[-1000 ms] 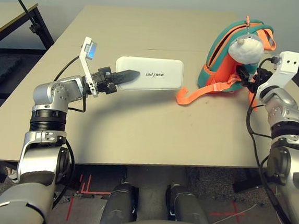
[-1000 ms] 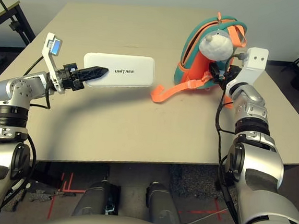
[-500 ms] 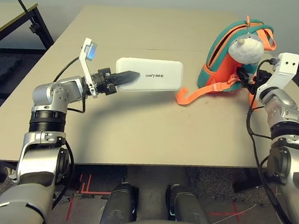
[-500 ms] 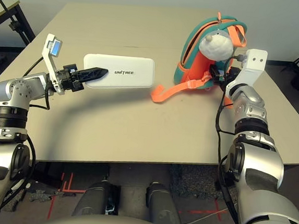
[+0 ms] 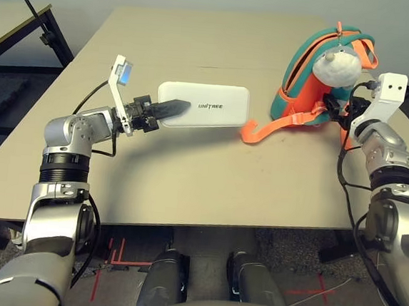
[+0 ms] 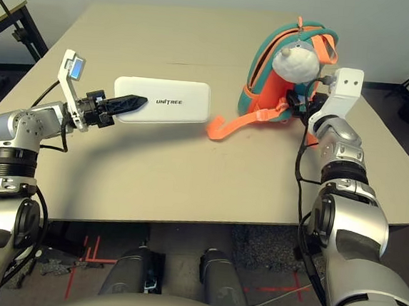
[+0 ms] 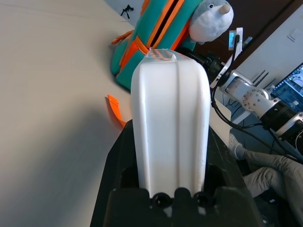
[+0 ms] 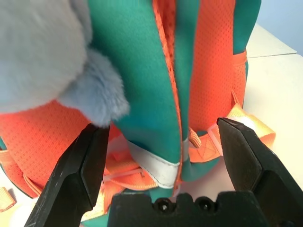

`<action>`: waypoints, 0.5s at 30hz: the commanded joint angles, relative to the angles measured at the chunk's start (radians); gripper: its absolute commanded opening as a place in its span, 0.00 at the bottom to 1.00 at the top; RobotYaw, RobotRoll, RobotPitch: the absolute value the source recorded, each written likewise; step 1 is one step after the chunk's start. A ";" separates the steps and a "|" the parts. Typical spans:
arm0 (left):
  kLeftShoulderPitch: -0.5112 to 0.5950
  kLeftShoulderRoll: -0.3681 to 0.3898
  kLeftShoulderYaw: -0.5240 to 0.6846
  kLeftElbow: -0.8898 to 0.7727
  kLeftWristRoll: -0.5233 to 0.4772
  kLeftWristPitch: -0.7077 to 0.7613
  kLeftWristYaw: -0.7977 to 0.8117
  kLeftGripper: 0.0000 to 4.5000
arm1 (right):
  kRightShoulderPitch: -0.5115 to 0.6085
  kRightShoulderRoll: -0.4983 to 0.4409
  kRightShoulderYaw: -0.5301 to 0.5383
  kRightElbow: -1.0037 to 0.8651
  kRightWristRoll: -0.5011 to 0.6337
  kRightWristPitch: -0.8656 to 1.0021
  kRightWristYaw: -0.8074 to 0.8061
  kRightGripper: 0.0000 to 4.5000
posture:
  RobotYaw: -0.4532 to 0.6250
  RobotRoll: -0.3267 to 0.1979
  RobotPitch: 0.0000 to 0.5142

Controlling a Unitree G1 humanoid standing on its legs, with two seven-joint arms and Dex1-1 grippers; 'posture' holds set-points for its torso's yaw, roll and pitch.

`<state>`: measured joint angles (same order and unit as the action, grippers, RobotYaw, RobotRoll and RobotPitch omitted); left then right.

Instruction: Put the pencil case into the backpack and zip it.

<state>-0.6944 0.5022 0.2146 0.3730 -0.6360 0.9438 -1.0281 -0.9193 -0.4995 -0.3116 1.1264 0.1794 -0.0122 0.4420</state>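
Left end effector [image 5: 167, 109] clamps the white pencil case [image 5: 208, 105] by one end, held level above the surface [image 5: 188, 173] — right end effector [image 8: 165, 156] gapes wide at the upright backpack [image 5: 308, 76] (plush toy [image 5: 339, 64] dangling) — nothing has shifted.

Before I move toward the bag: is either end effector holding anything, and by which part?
The left end effector grips the pencil case by one short end. The right end effector is open at the backpack, holding nothing.

White pencil case [image 5: 208, 107] with dark lettering; teal-and-orange backpack [image 5: 313, 76]; grey-white plush toy [image 5: 339, 67]; tan table [image 5: 210, 175].
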 commanded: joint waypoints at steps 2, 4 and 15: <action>-0.010 0.010 0.002 -0.015 -0.023 -0.001 -0.015 0.30 | -0.018 -0.013 0.015 0.023 -0.015 -0.017 -0.004 1.00 | 0.30 0.62 0.06; -0.013 0.010 0.001 -0.012 -0.023 -0.003 -0.016 0.30 | -0.020 -0.014 0.016 0.028 -0.014 -0.021 -0.006 1.00 | 0.30 0.62 0.06; 0.001 0.022 0.008 -0.014 -0.024 -0.008 -0.020 0.30 | 0.000 -0.043 0.087 0.013 -0.085 -0.060 -0.030 1.00 | 0.31 0.62 0.06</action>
<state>-0.6939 0.5153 0.2146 0.3726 -0.6374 0.9434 -1.0323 -0.9232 -0.5344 -0.2405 1.1430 0.1094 -0.0588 0.4140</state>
